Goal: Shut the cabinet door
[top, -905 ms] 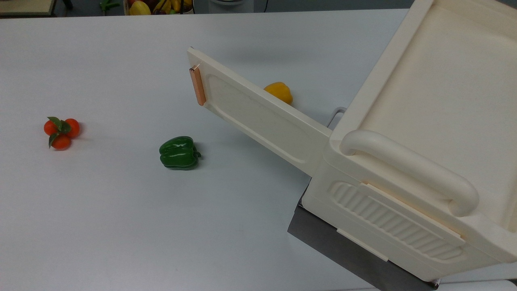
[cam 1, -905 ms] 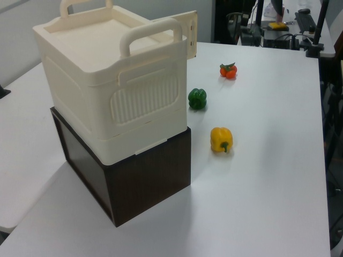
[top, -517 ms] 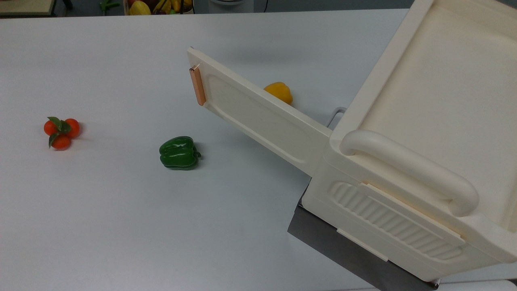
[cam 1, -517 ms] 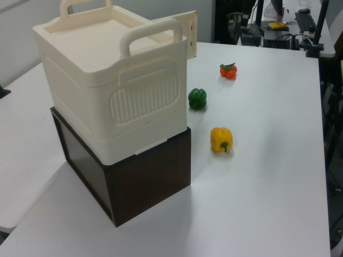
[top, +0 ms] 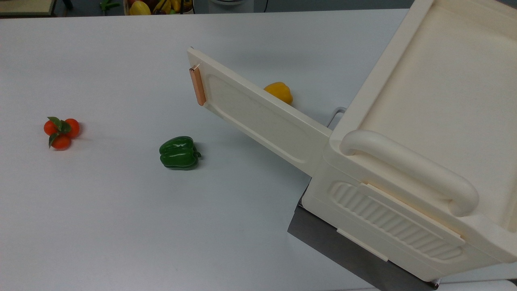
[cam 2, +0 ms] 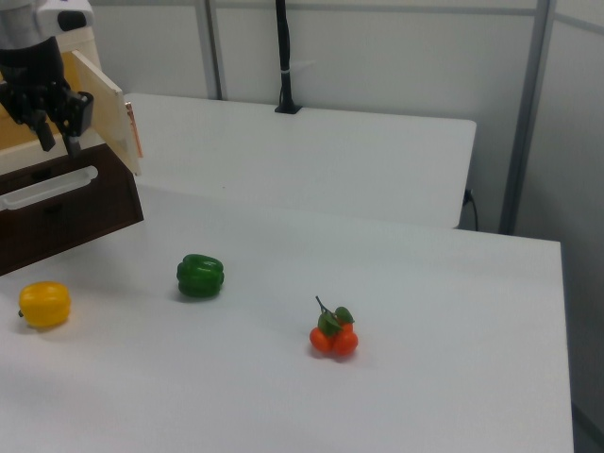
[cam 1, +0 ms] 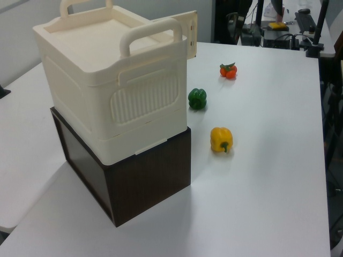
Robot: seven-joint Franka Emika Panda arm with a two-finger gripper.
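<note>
The cabinet door (top: 258, 115) is a long cream panel with a copper-orange bar handle (top: 197, 86) at its free end. It stands swung wide open from the cream cabinet (top: 428, 105), which rests on a dark base (cam 1: 144, 182). In the left view the door (cam 1: 188, 32) sticks out behind the cabinet (cam 1: 107, 91). In the right view my gripper (cam 2: 57, 140) hangs at the top left, just left of the door (cam 2: 102, 106) and above the dark base (cam 2: 66, 212). Its fingers are open, with nothing between them.
A green pepper (top: 179, 152) lies on the white table (top: 101, 226) in front of the door. A yellow pepper (top: 278, 91) sits behind the door. A cluster of small tomatoes (top: 60, 131) lies at the top view's left. A grey wire loop (top: 336, 115) sticks out by the hinge.
</note>
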